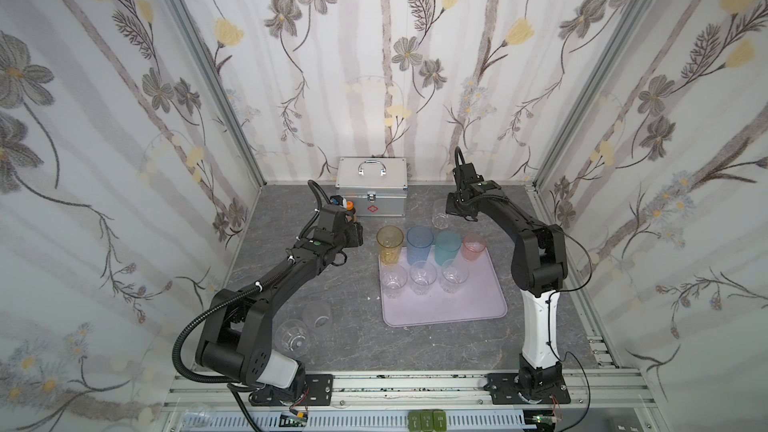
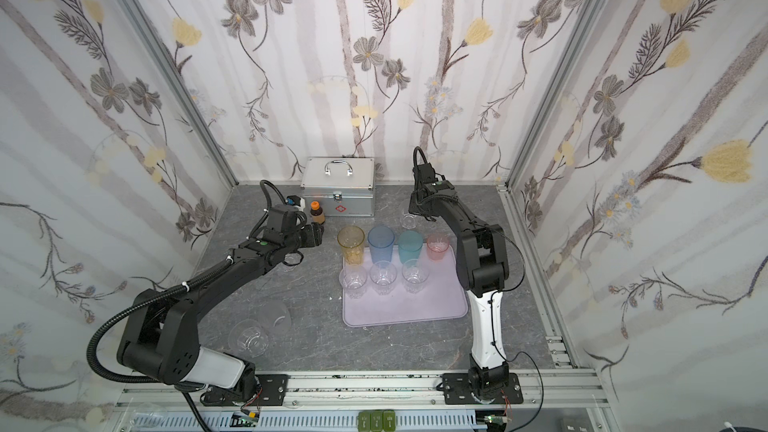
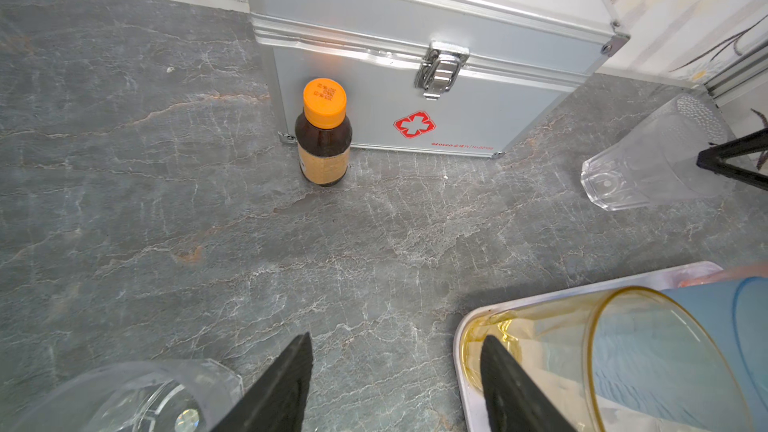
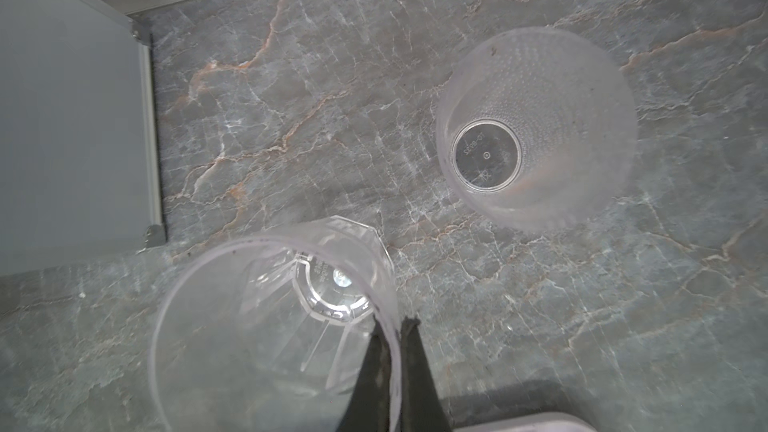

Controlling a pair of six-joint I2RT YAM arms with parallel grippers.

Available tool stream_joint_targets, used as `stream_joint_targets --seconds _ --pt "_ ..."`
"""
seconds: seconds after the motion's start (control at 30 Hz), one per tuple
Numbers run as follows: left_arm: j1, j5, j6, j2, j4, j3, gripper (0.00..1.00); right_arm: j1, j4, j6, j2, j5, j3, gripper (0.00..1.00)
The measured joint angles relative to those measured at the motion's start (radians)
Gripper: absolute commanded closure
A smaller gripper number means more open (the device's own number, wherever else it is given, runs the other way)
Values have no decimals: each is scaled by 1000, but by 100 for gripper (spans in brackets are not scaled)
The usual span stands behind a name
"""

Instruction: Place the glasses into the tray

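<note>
Pinching the rim of a clear faceted glass (image 4: 266, 326), the right gripper (image 4: 395, 328) is closed on its wall, one finger inside and one outside, the glass's axis upright. In a top view the tray (image 1: 457, 305) lies near, at six o'clock from it. The left gripper (image 3: 395, 340) hangs wide and empty at the tray's ten o'clock corner.

Overhead stereo pair, downward wrist close-ups

Amber glass (image 3: 552, 326) partly behind left tool (image 3: 397, 338)
</note>
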Motion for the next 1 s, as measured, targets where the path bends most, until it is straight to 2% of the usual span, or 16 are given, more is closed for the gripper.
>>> stream_joint_targets --seconds 0.3,0.5,0.7,1.0 --pt "-2 13 4 -36 35 -12 34 6 -58 -16 -215 58 -63 100" --pt "-8 -19 7 -52 58 -17 33 3 -142 -36 -410 87 -174 100" --pt "-15 -37 -8 -62 69 -16 33 -36 -214 -46 -594 127 -324 100" --pt "-21 -90 -7 -61 90 -47 33 -82 -281 -32 -835 135 -645 100"
